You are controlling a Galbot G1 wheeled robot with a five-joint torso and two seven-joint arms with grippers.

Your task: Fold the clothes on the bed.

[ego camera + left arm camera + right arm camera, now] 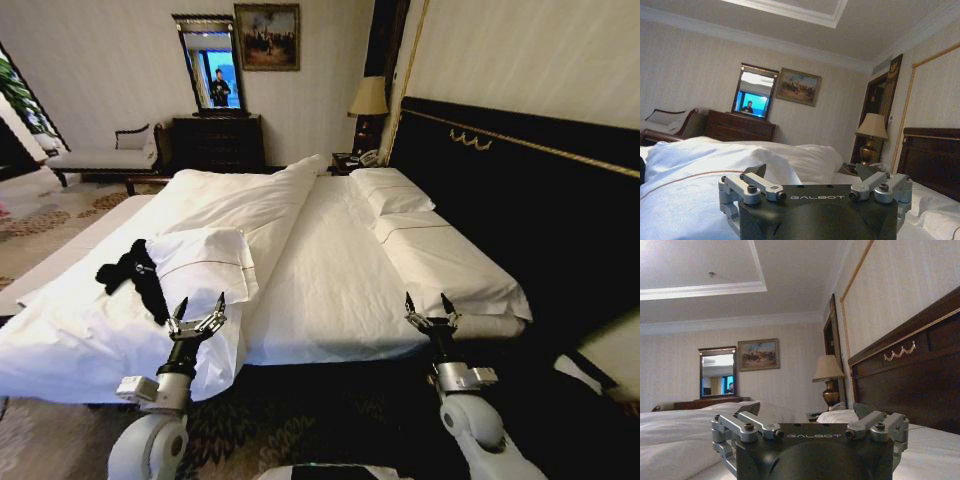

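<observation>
The clothes [135, 275], a crumpled black T-shirt with a small white mark, lie on the left side of the bed [330, 270], on the white duvet near its front edge. In the head view my left gripper [200, 308] stands open at the bed's front edge, just right of the shirt and not touching it. The left wrist view shows the left gripper [812, 172] with both fingers spread and nothing between them. My right gripper [428, 305] is open over the bed's front right corner, far from the shirt. The right wrist view shows the right gripper [807, 410] holding nothing.
A folded-back heap of duvet [205, 255] rises just behind the shirt. The dark headboard [500, 180] runs along the right. A lamp [368, 98] on a nightstand, a dresser [218, 140] with a mirror and a pale chaise [105, 155] stand at the far wall.
</observation>
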